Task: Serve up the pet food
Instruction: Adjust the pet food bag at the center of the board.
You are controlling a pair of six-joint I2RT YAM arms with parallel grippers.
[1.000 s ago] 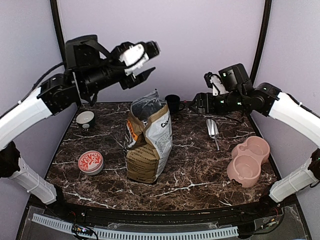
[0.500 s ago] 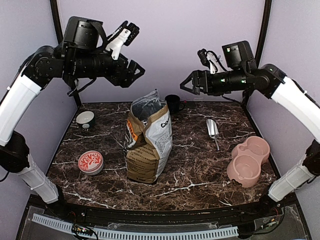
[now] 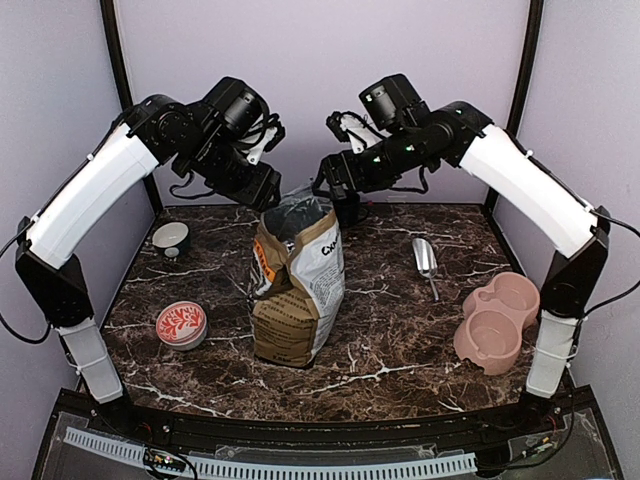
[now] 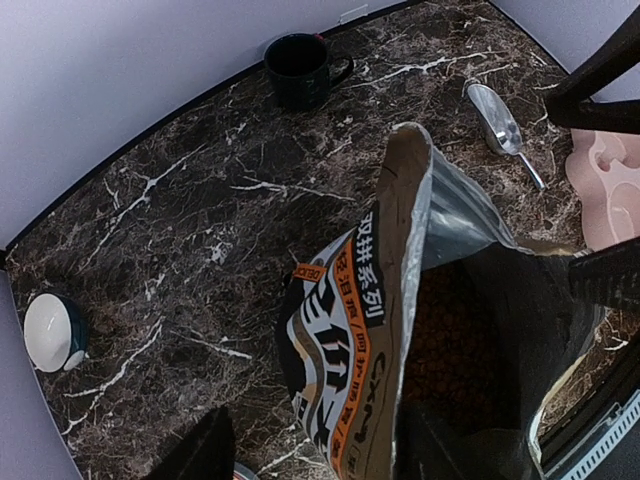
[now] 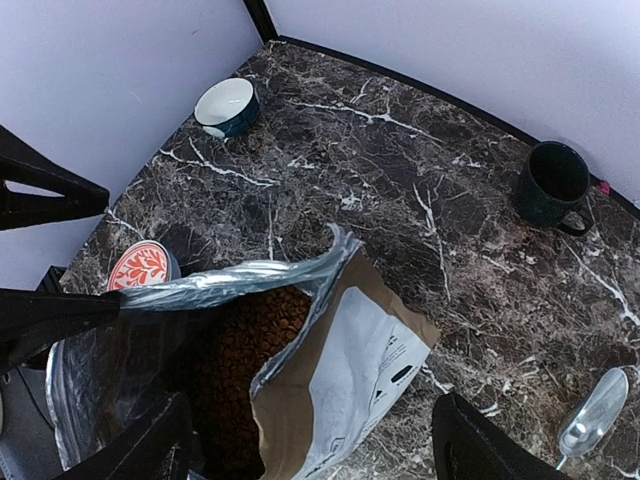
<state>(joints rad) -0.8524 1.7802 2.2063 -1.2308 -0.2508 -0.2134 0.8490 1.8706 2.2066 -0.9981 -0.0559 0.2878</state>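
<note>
both arms reach over the tall tan-and-white printed paper bag (image 3: 300, 290), which stands upright in the middle of the dark marble table (image 3: 400, 350) with its top torn open. the left gripper (image 3: 266, 196) hangs just above the left lip of the mouth and the right gripper (image 3: 326, 184) just above the far right lip. each has its fingers spread apart and grasps nothing. the pet food, small reddish-brown dry pellets (image 5: 250, 340), lies deep inside the bag, straight below both grippers, so the way to it goes down along the upright long axis of the bag. the left gripper seems a little closer to the lip. the pink plastic double bowl (image 3: 480, 350) sits at the near right, well apart from the bag. the shiny metal scoop (image 3: 425, 257) lies between them, on the right arm's side.
</note>
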